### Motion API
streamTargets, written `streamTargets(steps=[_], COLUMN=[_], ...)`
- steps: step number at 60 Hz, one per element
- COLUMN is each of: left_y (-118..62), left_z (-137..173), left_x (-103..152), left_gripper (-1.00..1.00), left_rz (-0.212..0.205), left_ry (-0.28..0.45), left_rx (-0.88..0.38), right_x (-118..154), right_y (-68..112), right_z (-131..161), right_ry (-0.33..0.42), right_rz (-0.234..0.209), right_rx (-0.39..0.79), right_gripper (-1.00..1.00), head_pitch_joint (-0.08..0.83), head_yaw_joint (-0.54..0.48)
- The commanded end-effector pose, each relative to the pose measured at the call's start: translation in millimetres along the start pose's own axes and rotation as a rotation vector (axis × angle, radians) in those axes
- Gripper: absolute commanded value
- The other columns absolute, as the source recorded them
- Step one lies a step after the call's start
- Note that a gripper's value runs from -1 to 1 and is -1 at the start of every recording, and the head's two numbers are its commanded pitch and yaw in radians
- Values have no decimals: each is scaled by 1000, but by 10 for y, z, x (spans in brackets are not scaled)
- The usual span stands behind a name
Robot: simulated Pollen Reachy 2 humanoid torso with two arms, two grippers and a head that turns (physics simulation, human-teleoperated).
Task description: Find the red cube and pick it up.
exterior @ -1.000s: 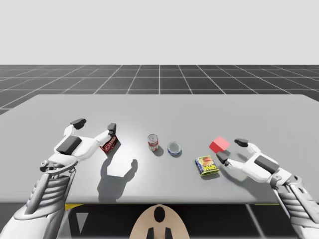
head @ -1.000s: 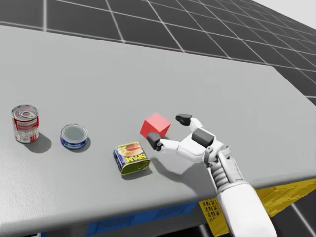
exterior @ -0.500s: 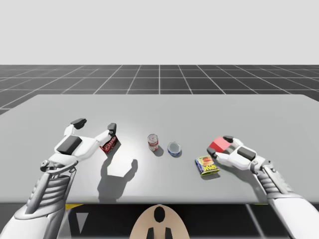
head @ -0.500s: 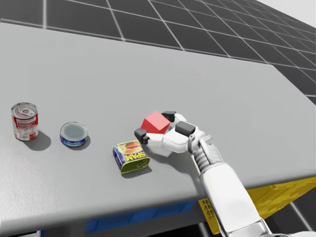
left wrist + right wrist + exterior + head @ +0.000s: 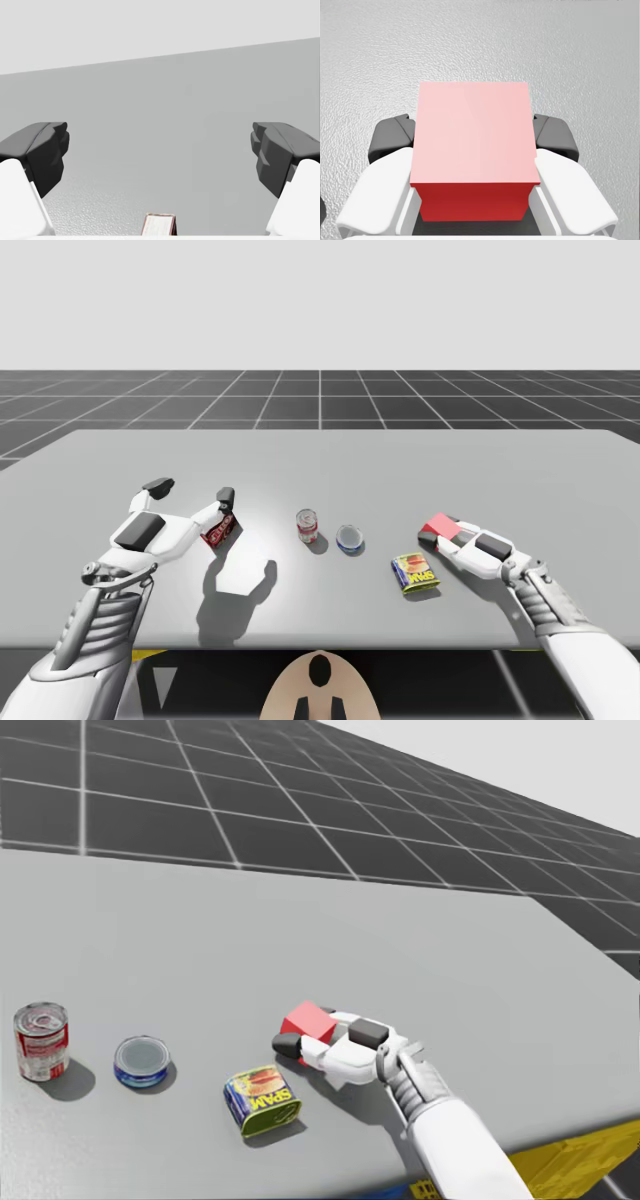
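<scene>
red cube (image 5: pixel 472 150): sitting squarely between the fingers of my right gripper (image 5: pixel 472 136), near the yellow-and-blue tin (image 5: pixel 415 572).
right gripper: clamping the red cube from both sides, low over the table (image 5: pixel 400 460).
left gripper (image 5: pixel 160 150): hanging with fingers wide apart, a dark red box (image 5: pixel 220 529) just beneath it.
table: grey, carrying a red-and-white can (image 5: pixel 307 526) and a flat blue can (image 5: pixel 350 539) between my arms.
room: dark gridded floor (image 5: pixel 320 395) stretching behind.
</scene>
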Motion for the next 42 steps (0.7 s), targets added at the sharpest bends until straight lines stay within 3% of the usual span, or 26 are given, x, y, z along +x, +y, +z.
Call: streamTargets(steps=[1,10,20,29,42], left_y=[-8,-12,-11,-8,-10], left_z=[5,5,7,9,9], left_x=[-1,-2,3,6,7], left_gripper=[-1000,-1000,-1000,-1000,-1000], left_rz=[-1,-3,-2,-1,0], left_ry=[1,1,-1,-2,0], left_rx=[0,-2,2,3,4], right_x=[-117,-107,108,531,1233], right_y=[3,-13,-19,-36,122], right_z=[24,58,211,516,1027], right_ry=[40,27,-41,-154,-370], right_rz=[-1,7,29,62,130], right_rx=[-25,-41,-67,-130,-202], right_gripper=[966,967,994,1000,1000], head_pitch_joint=[409,319,302,304,304], head_yaw_joint=[-481,-494,-498,-504,-511])
